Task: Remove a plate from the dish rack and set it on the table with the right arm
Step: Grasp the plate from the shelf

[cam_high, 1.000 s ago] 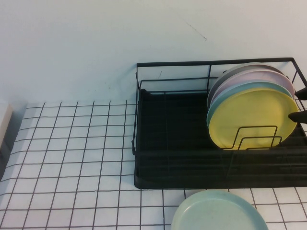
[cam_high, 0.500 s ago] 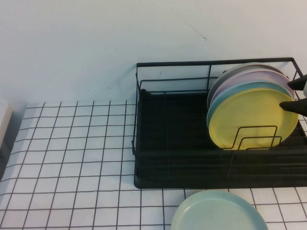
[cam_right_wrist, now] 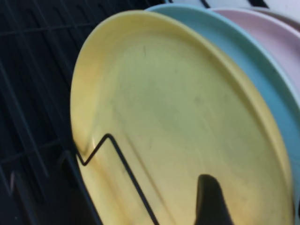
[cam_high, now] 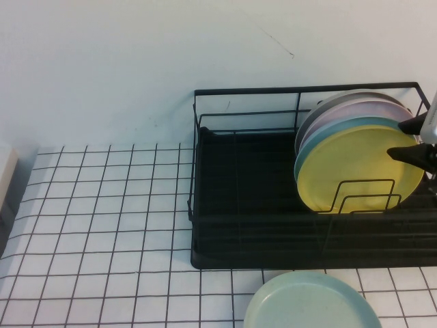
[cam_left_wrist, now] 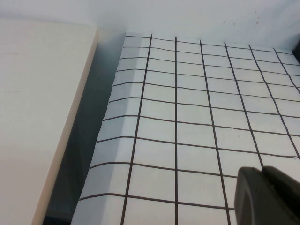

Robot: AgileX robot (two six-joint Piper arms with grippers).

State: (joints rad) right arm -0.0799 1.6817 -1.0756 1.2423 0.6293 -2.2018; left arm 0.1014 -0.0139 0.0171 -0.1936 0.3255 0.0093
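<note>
No legible text, label, brand, number or sign appears in any view. The round matte yellow plate [cam_high: 360, 169], the black wire dish rack [cam_high: 246, 225] and the white surface ruled with thin black grid lines [cam_high: 102, 225] are unmarked; the grid carries no characters.

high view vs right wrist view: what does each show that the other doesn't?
High view only: the whole dish rack, the table, a pale green plate lying on it, and the right gripper, open, straddling the yellow plate's right edge. Right wrist only: a close look at one black fingertip over the plate's face. Both: yellow plate, blue plate behind it. Left gripper appears in neither.
</note>
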